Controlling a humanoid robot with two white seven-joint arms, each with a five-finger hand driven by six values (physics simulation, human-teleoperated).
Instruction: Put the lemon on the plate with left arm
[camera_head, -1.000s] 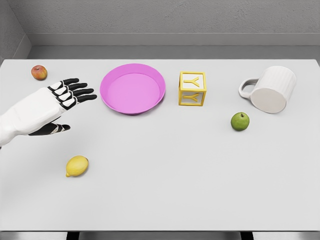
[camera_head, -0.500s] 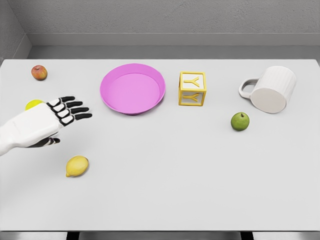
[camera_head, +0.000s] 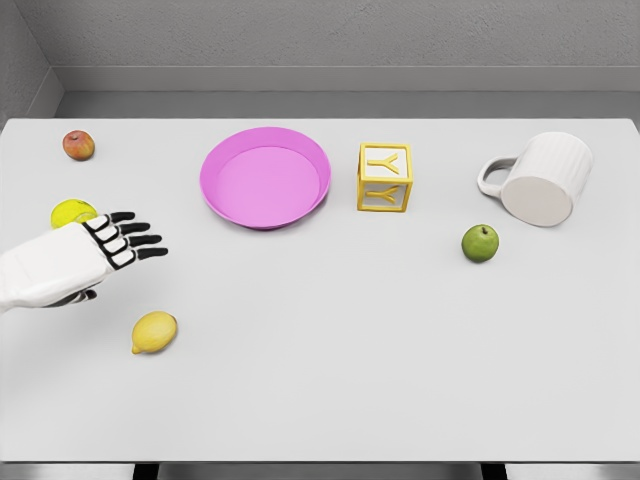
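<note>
A yellow lemon lies on the white table near the front left. A pink plate sits at the back, left of the middle, with nothing on it. My left hand hovers above and to the left of the lemon, its black fingers spread and pointing right, holding nothing. A gap of bare table separates the hand from the lemon. My right arm does not show.
A yellow tennis ball peeks out behind my left hand. A red apple sits at the back left. A yellow letter cube, a green apple and a tipped white mug stand to the right.
My left hand has drawn back toward the front left and lower, nearer the lemon, uncovering the yellow tennis ball behind it. Nothing else has moved.
</note>
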